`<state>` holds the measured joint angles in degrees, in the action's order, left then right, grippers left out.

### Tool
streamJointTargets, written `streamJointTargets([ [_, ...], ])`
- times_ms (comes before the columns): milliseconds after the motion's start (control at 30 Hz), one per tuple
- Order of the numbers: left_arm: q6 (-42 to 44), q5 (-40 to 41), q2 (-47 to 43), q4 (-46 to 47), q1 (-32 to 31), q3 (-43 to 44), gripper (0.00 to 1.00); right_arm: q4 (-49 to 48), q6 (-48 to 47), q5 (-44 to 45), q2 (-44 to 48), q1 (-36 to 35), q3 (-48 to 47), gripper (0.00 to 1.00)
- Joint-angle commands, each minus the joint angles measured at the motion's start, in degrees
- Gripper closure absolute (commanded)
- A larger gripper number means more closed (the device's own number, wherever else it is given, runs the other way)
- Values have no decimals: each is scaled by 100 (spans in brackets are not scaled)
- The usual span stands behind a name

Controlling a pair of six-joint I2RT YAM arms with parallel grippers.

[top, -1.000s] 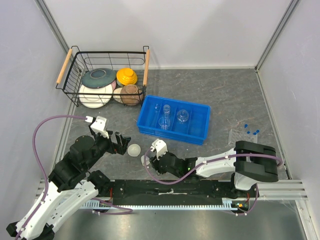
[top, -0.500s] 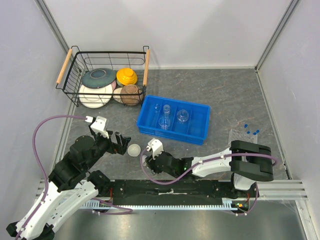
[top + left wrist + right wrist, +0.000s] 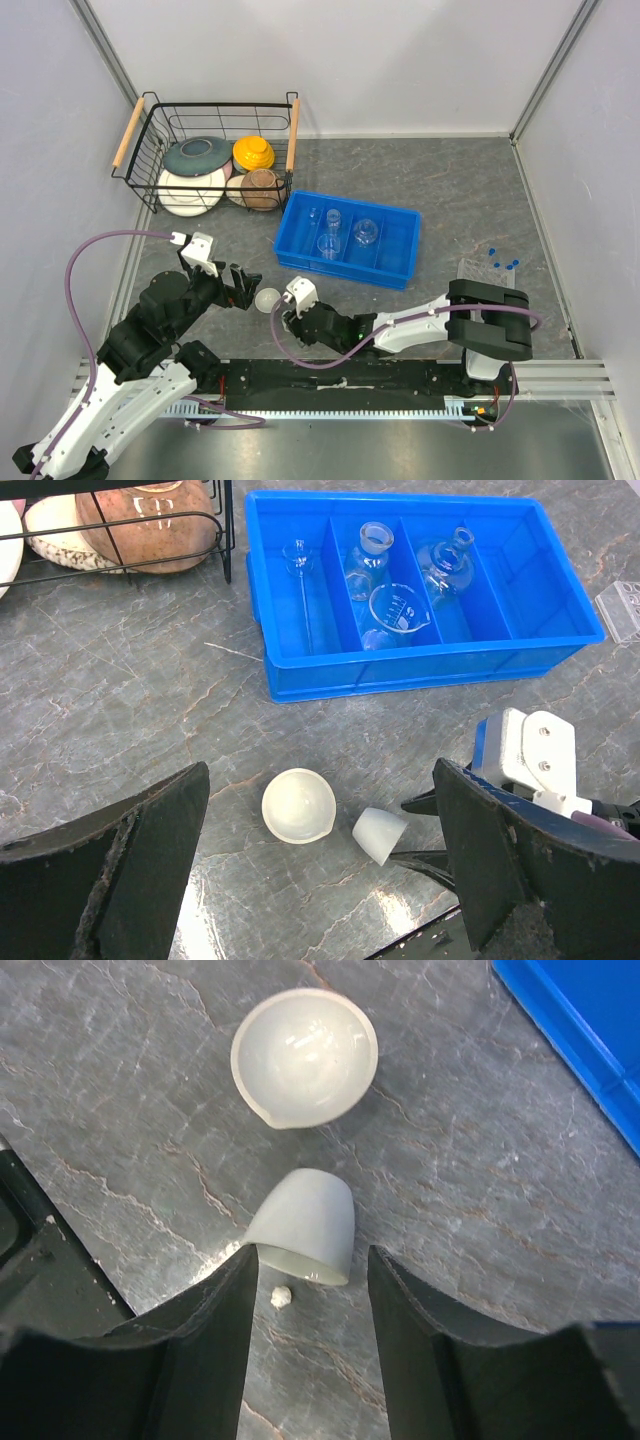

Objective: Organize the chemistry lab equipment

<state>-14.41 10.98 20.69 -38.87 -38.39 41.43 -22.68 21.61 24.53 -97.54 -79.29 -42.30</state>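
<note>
Right gripper (image 3: 305,1260): jaws part-open astride tipped white cup (image 3: 305,1225). Left gripper (image 3: 320,780): jaws wide, empty, over dish (image 3: 298,805). Open counter (image 3: 150,680) toward blue tray (image 3: 420,665).

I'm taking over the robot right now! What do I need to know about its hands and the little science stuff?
Left gripper: open, empty, above the white dish.
Right gripper: open, a finger on each side of the small white cup, which lies on its side next to the dish. Not gripped yet.
Done: a thin tube, narrow flask, beaker and round flask sit in the blue tray. Its rightmost compartment is empty.
Left: the cup and dish, plus the clear rack and blue caps lying outside the tray, to its right.
</note>
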Motion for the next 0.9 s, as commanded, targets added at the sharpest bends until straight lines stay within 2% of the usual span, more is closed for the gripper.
streamJointTargets([
  [0,141,62,-12,152,-10,-3,0,-255,-139,166,-160,-17,-348,47],
  [633,141,62,-21,161,-10,-3,0,-316,-165,314,-486,80,-472,69],
  [867,141,53,-3,161,-10,-3,0,-123,-165,455,-565,115,-612,86],
])
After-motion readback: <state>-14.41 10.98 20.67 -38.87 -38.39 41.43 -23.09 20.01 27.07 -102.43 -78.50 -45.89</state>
